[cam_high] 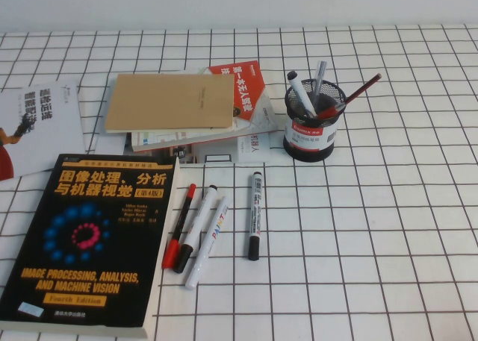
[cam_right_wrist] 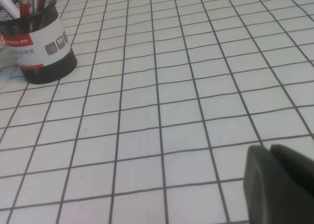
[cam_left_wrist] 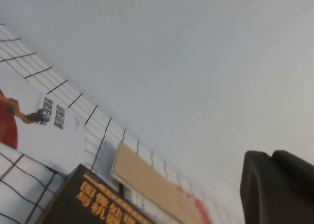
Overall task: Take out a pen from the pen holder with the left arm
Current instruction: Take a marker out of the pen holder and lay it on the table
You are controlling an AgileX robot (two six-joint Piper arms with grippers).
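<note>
1. Nearest me, and outside the high view, is my left pincer (cam_left_wrist: 275, 185). It is closed with nothing in it. Its camera looks over the black book (cam_left_wrist: 93, 202) and the tan envelope (cam_left_wrist: 147, 177) toward the wall, so I judge it hangs well to the left of the pen holder (cam_high: 309, 132).
2. My right pincer (cam_right_wrist: 277, 185) hovers over bare counter (cam_high: 373, 244) on the holder's right, with the holder in its wrist view. I cannot tell whether it is open or closed.
3. The black book lies flat, well left of the holder and nearer to me.
4. Between the book and the holder, four markers lie flat on the counter: a red marker (cam_high: 179, 225), a black-capped marker (cam_high: 196, 227) and a white marker (cam_high: 208, 242) close together, and a black-and-white marker (cam_high: 255, 216) a little apart on the holder's side. I cannot say where they came from.
5. The holder stands upright with a white-barrelled pen (cam_high: 301, 93), a silver pen (cam_high: 320, 74) and a red pencil (cam_high: 358, 93) leaning out of it.
6. The tan envelope tops a stack of books (cam_high: 243, 83) just left of the holder.
7. As I read it, nothing is done yet. I have to carry the left arm across, open it, close on one pen and lift it out.
</note>
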